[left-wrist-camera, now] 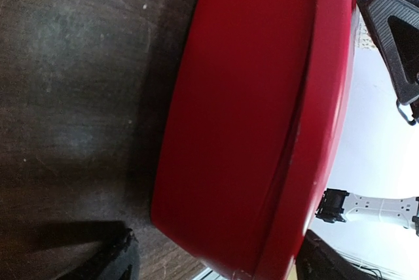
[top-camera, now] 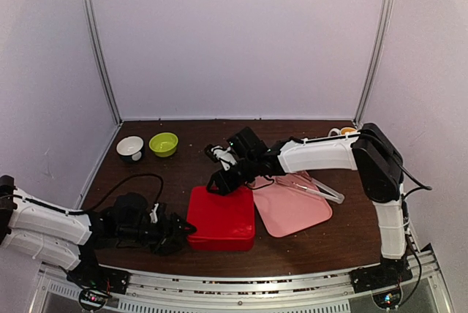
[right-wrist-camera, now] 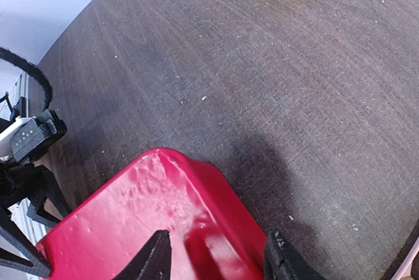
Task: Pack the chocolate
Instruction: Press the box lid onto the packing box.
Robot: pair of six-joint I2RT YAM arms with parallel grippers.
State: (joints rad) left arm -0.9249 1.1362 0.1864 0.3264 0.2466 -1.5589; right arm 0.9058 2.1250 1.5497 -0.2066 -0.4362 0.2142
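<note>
No chocolate shows in any view. A red box (top-camera: 223, 218) with its lid on stands at the front middle of the table. My left gripper (top-camera: 178, 229) lies low against the box's left side. In the left wrist view the left gripper (left-wrist-camera: 217, 246) is open, its fingers wide apart on either side of the red box (left-wrist-camera: 242, 129), with a gap at the table-side finger. My right gripper (top-camera: 219, 181) is over the box's far left corner. There the right gripper (right-wrist-camera: 216, 244) is open, one finger above the lid of the red box (right-wrist-camera: 131, 227), the other outside its wall.
A white bowl (top-camera: 130, 147) and a green bowl (top-camera: 163, 143) stand at the back left. A pink tray (top-camera: 292, 207) lies right of the box with pale tongs (top-camera: 318, 190) on it. A small cup (top-camera: 344, 132) sits at the back right. A black cable (top-camera: 131, 180) loops at the left.
</note>
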